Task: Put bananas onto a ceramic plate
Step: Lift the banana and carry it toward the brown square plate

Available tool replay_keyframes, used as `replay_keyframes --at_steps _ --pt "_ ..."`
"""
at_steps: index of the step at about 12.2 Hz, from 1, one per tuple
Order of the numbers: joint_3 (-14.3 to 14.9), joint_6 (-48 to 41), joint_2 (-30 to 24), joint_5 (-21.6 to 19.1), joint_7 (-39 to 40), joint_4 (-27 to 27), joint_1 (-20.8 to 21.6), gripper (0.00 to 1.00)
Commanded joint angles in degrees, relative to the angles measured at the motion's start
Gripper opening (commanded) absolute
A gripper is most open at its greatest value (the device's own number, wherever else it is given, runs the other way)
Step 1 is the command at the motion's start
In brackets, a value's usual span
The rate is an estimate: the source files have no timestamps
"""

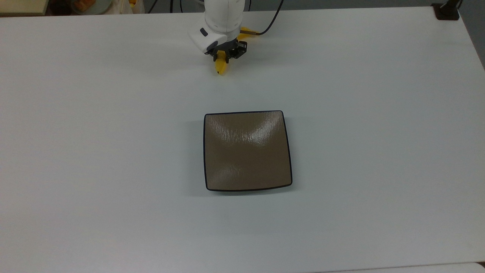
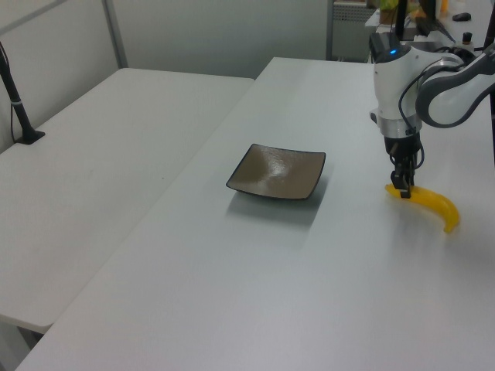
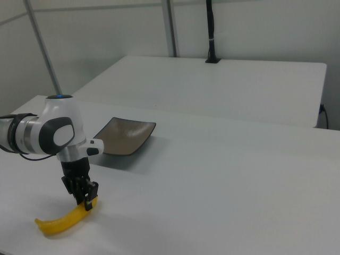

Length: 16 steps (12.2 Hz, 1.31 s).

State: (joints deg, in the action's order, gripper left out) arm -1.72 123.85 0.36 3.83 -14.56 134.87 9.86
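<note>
The yellow banana (image 2: 433, 205) lies low over the white table near its far edge in the top view, with one end poking out below the wrist (image 1: 220, 68). My gripper (image 1: 226, 56) stands upright over the banana's plate-side end, fingers shut on it (image 3: 87, 201). In the right view the rest of the banana (image 3: 62, 221) trails toward the right view's left. The square brown ceramic plate (image 1: 248, 150) with a dark rim sits bare in the middle of the table, well apart from the banana. In the left view the plate (image 2: 277, 171) is to the gripper's (image 2: 402, 189) left.
A black post base (image 1: 447, 10) stands at the top view's upper right corner. A black cable (image 1: 269, 22) runs behind the arm. A second white table (image 2: 100, 147) adjoins on the left view's left. Open tabletop lies between banana and plate.
</note>
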Motion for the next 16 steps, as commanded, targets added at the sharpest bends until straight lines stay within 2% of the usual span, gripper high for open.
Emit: replay_keyframes --at_steps 1,5,7,10,12,16 --pt "-0.39 -0.79 -1.32 1.10 3.83 -1.62 -0.19 0.16" --pt "-0.39 -11.41 -1.33 0.22 10.06 -12.41 -0.19 0.16" --pt "-0.39 -18.34 -1.15 -0.22 14.54 -19.70 -0.46 0.16" --pt "-0.30 -26.18 -0.36 -4.25 19.29 -28.76 -1.86 0.17" --pt "-0.04 -29.35 1.21 -5.58 20.28 -33.60 -2.74 0.18" --pt "0.14 -28.84 2.19 -6.37 20.28 -34.59 -2.92 0.18"
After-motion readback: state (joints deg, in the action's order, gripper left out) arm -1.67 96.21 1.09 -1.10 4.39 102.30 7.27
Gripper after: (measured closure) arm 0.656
